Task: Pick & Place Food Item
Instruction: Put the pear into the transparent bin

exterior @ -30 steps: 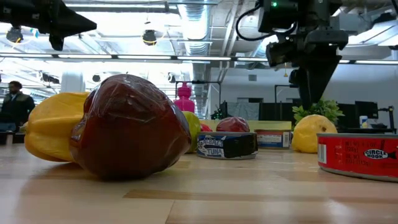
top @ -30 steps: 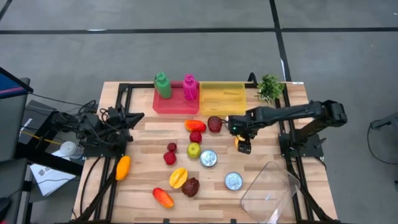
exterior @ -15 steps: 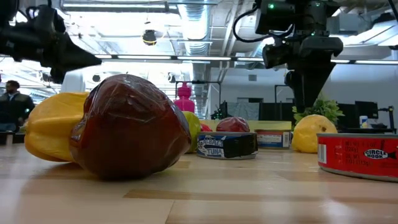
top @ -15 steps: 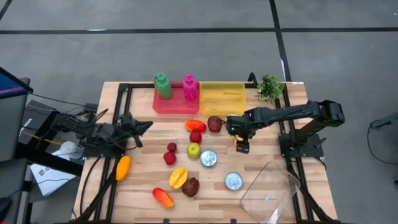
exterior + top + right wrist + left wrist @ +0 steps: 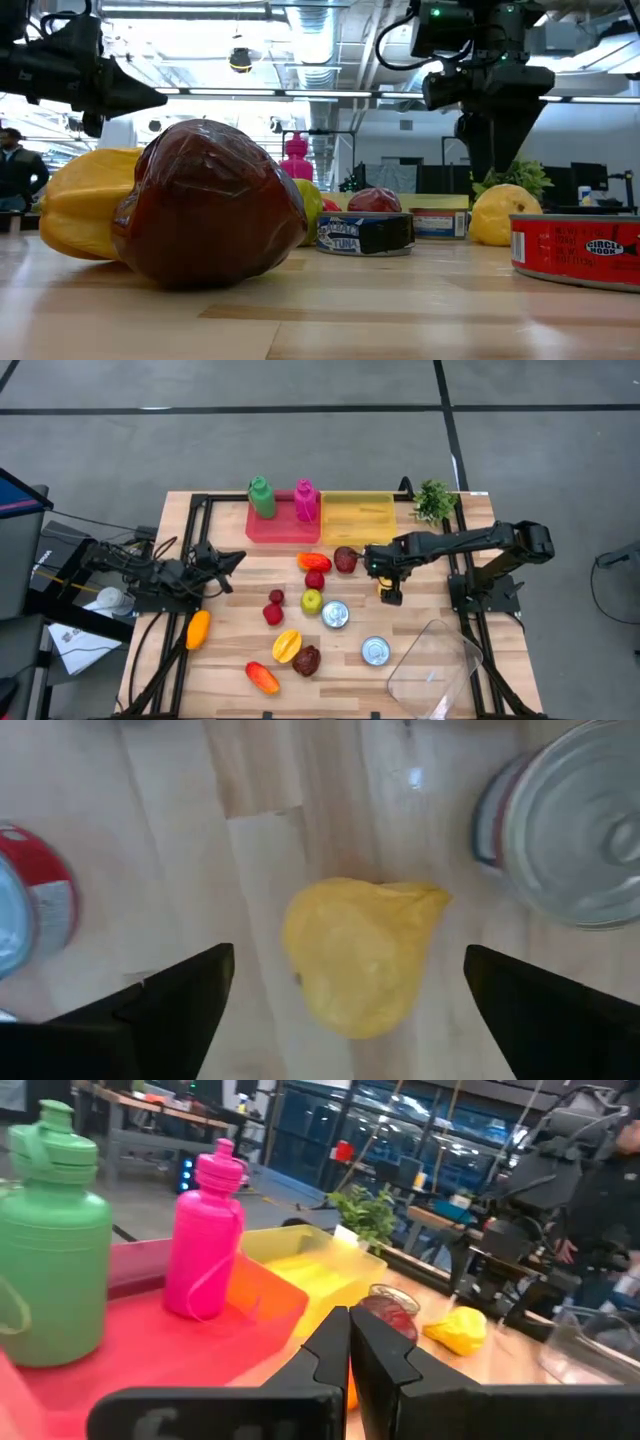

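A yellow lemon-like fruit (image 5: 360, 955) lies on the wooden table near its right side, also in the low view as the yellow fruit (image 5: 503, 216). My right gripper (image 5: 348, 960) hangs right over it, open, pointing down, one finger on each side with gaps to the fruit. In the high view the right gripper (image 5: 386, 590) covers most of the fruit. My left gripper (image 5: 350, 1348) is shut and holds nothing; the left gripper (image 5: 234, 558) hovers over the table's left part, pointing toward the trays.
Two cans (image 5: 335, 614) (image 5: 376, 651) stand close to the fruit. A red fruit (image 5: 345, 559), other produce (image 5: 312, 600) and a dark red one (image 5: 307, 660) crowd the middle. At the far edge are a red tray (image 5: 282, 530) with two bottles and a yellow tray (image 5: 357, 517). A clear container (image 5: 432, 665) sits near right.
My left arm has swung out from the table's left edge toward the middle and stopped with its gripper shut. My right gripper has stayed open over the yellow fruit, opening wider.
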